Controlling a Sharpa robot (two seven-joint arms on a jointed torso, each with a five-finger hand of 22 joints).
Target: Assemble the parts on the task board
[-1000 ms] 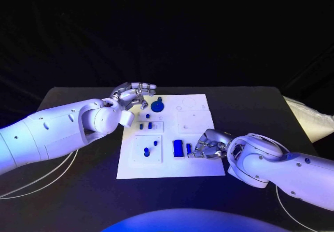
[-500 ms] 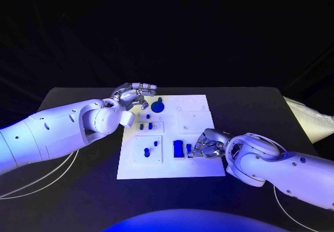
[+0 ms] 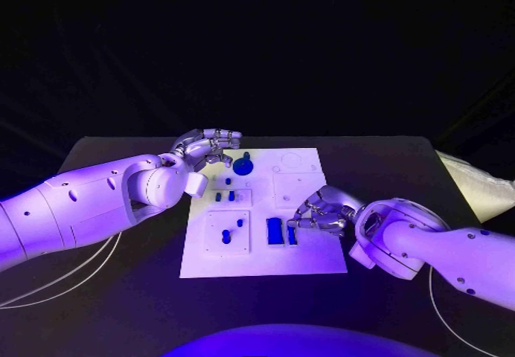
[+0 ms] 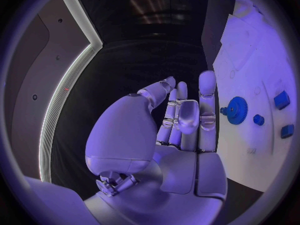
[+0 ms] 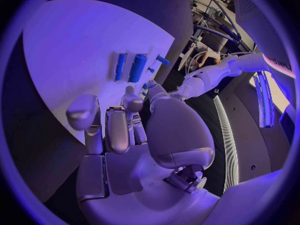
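Board (image 3: pixel 306 256) lies flat mid-table (image 3: pixel 118 290), white, long axis running away from the robot. All places below given rel. to the board.

Left hand (image 3: pixel 206 145) hovers at the board's far left corner, just off its edge, above the surface. Fingers (image 4: pixel 187 112) straight-ish and side by side, thumb apart, nothing between them; holds no part. Wrist view confirms: palm bare, fingers extended toward the dark background.

Gear (image 3: pixel 242 165), blue w/ a small knob on top, sits on the board near that far left corner, just beside the left hand's fingertips, not touching as far as I can tell. In left wrist view the gear (image 4: pixel 236 110) lies flat on the white, toothed rim visible.

Small pegs (image 3: pixel 225 195), two blue ones side by side, stand in a recessed square on the board's left half, mid-length. Another peg pair (image 3: pixel 226 235) sits in a lower left panel, nearer the robot.

Block (image 3: pixel 274 230), bigger blue rectangle, lies nr the board's centre on the near half; a thin blue bar (image 3: pixel 291 233) lies right next to it, parallel.

Right hand (image 3: pixel 324 213) is over the board's right side at mid-length, fingers curled in loosely, tips pointing down at the bar and block. Can't tell if it touches the bar; no part seen in its grasp. Right wrist view: fingers (image 5: pixel 119 130) bent, palm bare, block (image 5: pixel 137 68) and bar (image 5: pixel 120 66) ahead on the white.
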